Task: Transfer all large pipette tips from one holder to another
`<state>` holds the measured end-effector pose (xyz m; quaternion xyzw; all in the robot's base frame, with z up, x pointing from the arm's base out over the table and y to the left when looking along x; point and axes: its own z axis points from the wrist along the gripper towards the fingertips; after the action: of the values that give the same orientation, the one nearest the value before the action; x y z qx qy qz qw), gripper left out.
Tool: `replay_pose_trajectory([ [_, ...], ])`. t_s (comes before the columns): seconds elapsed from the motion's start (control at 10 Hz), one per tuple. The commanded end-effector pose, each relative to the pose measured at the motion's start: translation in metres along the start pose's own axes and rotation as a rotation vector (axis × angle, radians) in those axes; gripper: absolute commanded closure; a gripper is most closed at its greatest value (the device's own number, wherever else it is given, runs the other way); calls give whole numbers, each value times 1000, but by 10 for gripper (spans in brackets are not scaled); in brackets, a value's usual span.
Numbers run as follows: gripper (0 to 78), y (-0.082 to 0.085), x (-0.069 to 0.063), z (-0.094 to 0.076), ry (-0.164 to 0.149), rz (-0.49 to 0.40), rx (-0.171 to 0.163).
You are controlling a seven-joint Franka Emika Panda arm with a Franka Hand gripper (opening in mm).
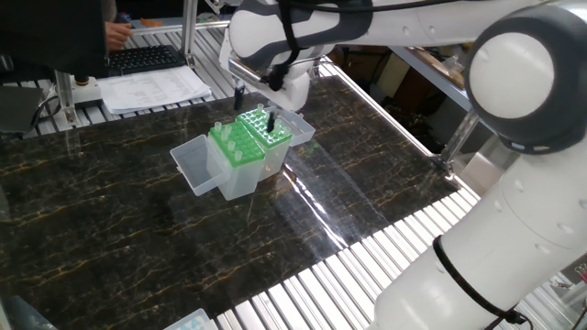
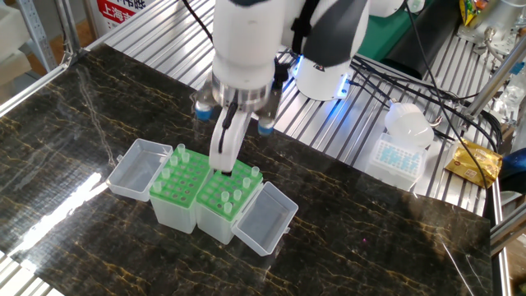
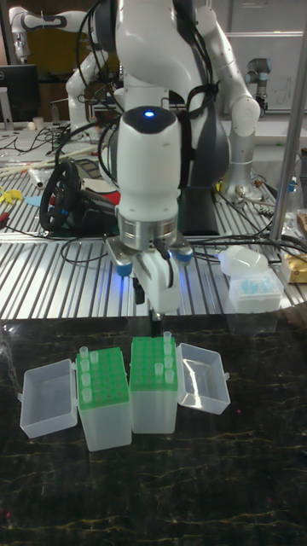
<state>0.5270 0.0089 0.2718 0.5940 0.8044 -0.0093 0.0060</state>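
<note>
Positioned over the far edge of the right-hand rack, the end effector [image 2: 223, 167] is seen pointing straight down, its fingertips well clear above the green plate. The fingers are wide open, though they are seen edge-on as one pale blade in the other fixed view, and no tip can be made out between them.

The large pipette tips [image 2: 179, 153] are seated upright in two clear boxes with green perforated plates, placed side by side and touching on the dark marbled tabletop [image 2: 370, 222]. Several collars are seen standing out of the left rack [image 2: 182, 179], mostly along its left and far edges. A few more are seen in the right rack [image 2: 231, 188], including one at its far right corner, just beside the end effector. In the tall fixed view the same corner tip [image 3: 167, 339] is seen directly below the fingers.

Each box has its clear lid folded open and lying flat: the left lid [image 2: 136, 168] out to the left, the right lid [image 2: 266, 217] out to the right. Beyond the tabletop, on the slatted metal surface, an open box of blue tips [image 2: 397, 158] is seen well apart from the racks.
</note>
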Motion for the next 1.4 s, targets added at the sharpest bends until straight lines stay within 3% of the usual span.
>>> replay_pose_trajectory([
  [0.1,1,13,3,4,-4,49,-12],
  [1.4,1,34,5,34,-20,162,-61],
])
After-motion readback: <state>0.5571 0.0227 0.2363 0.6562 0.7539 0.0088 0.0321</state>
